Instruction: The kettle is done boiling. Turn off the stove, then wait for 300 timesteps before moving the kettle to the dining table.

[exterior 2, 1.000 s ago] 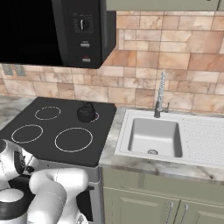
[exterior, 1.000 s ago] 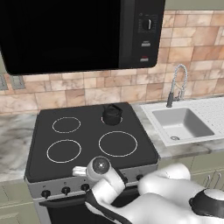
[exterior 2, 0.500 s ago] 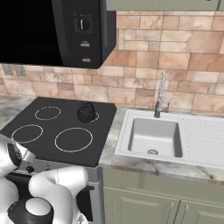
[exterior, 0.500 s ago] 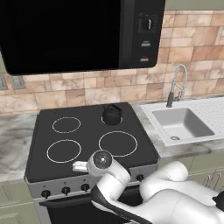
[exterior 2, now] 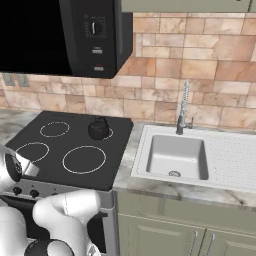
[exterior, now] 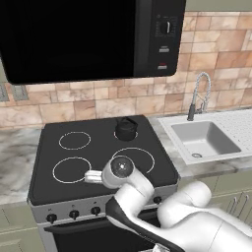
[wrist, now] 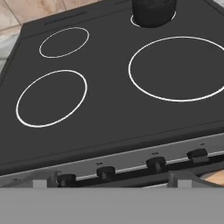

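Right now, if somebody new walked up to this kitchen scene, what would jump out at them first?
Probably the big black microwave hanging over the stove, whose black glass top carries four white rings. A small black kettle sits on the back right ring, nearest the sink. The white arm bends low in front of the stove, over the row of knobs.

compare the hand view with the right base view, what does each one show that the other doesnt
Hand view alone: a close look along the stove's grey front, where four black knobs sit in a row, with the cooktop's white rings large above them.

Right base view alone: the sink with its faucet, the black microwave above, the tiled wall, and the green cabinet doors below the counter.

Both: the black stove with its four ring burners, and the kettle on the back right ring, cut off at the top edge of the hand view.
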